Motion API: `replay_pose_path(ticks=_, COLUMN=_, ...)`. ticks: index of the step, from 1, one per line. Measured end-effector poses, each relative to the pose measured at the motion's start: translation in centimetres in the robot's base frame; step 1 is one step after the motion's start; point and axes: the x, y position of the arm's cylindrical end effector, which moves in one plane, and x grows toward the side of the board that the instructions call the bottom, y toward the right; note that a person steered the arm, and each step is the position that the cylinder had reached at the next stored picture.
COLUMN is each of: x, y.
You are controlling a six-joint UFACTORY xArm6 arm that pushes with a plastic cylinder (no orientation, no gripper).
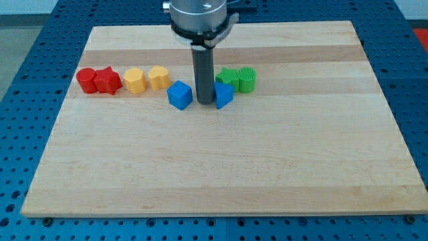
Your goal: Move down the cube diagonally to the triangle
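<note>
Pale wooden board [221, 167] on a blue perforated table [27, 40] — evenly lit.

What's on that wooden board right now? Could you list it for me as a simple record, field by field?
board: wooden board on a blue perforated table
my tip: between the two blue blocks, close beside the right one
blue blocks: blue cube to the tip's left; second blue block, shape unclear
red blocks: two touching, at the view's far left
yellow blocks: two side by side
green blocks: two side by side
</note>
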Motion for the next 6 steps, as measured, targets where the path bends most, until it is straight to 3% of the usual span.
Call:
replay_pose_path(ticks=2, x=-5.6, y=-1.8)
replay_pose_path(ticks=3, x=-4.3, y=-5.1)
replay_pose_path(ticks=4, x=0.7, y=-5.6)
replay_pose_path(ticks=5, x=3.1, y=-5.6)
replay_pose_path(ticks=6, x=-1.9, y=-6.0)
